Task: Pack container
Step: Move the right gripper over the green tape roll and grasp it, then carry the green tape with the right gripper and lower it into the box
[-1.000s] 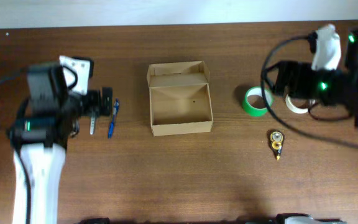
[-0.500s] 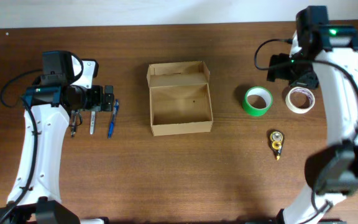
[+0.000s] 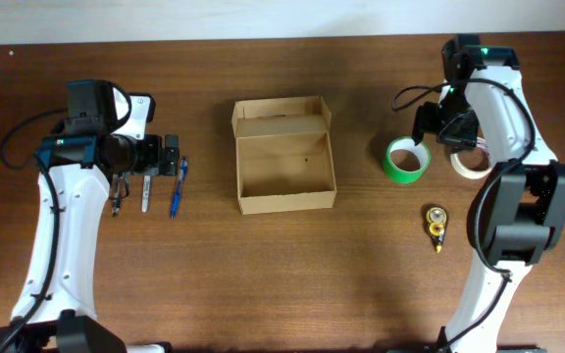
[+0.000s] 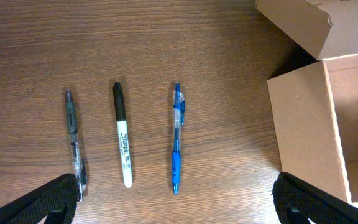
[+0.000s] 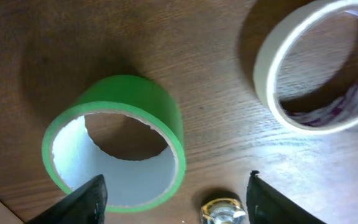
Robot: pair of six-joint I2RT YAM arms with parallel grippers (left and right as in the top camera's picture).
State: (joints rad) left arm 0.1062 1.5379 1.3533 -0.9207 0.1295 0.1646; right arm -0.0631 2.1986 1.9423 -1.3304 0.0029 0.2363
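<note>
The container [image 3: 284,155] is an open tan cardboard box at the table's middle, with its flap lid folded back at the far side. Its side wall shows at the right of the left wrist view [image 4: 303,124]. My left gripper [image 3: 170,157] hovers over the pens left of the box. It is open and empty, its fingertips [image 4: 51,199] wide apart. My right gripper [image 3: 439,127] hangs above and between a green tape roll [image 3: 406,159] and a white tape roll [image 3: 471,159]. It is open and empty [image 5: 176,205], over the green roll's [image 5: 114,143] near edge.
A blue pen [image 4: 177,137], a black-and-white marker [image 4: 122,134] and a clear grey pen [image 4: 73,143] lie side by side left of the box. A small yellow-and-black object [image 3: 436,223] lies in front of the tape rolls and shows in the right wrist view [image 5: 222,211]. The white roll [image 5: 319,68] lies flat.
Both arms have swung out from near the camera to their places over the table. In the last half second the right gripper shifted a little toward the green roll; the left arm stayed still.
</note>
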